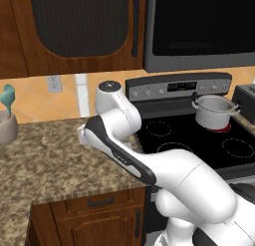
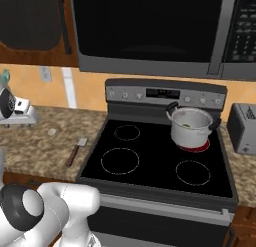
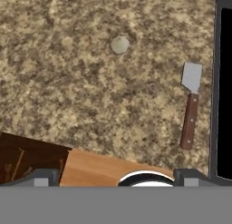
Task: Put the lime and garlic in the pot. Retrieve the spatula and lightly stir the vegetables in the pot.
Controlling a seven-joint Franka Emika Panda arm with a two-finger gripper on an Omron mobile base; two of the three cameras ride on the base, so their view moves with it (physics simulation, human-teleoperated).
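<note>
**Garlic still on the counter, and a small round thing is easy to knock away**

We start nearest, at our own gripper (image 3: 111, 180): its two tips sit wide apart at the bottom of the hand view and hold nothing. We look down on the speckled counter (image 3: 68, 96) from above.

Just ahead lies the spatula (image 3: 190, 105), flat on the counter beside the dark edge of the stove (image 2: 155, 161), blade away from us and wooden handle toward us. A little further and off to one side rests the garlic (image 3: 120, 44), well apart from the spatula and with bare counter all around it.

Furthest off, the pot (image 2: 190, 126) stands on the back burner, which glows red beneath it. Something green shows inside, which we take to be the lime (image 2: 186, 125), though it is too small to be sure.

So we judge the garlic to be the step in hand. What could go wrong:

- The garlic is round and pale against a busy surface; if we come down off centre, one tip could nudge it and send it rolling.
- Closing too high could squeeze it out from between the tips.
- Carrying it across, we could clip the pot's rim or handle and shift the pot.
- The spatula lies flat, so its thin handle leaves little to grip later.
</note>
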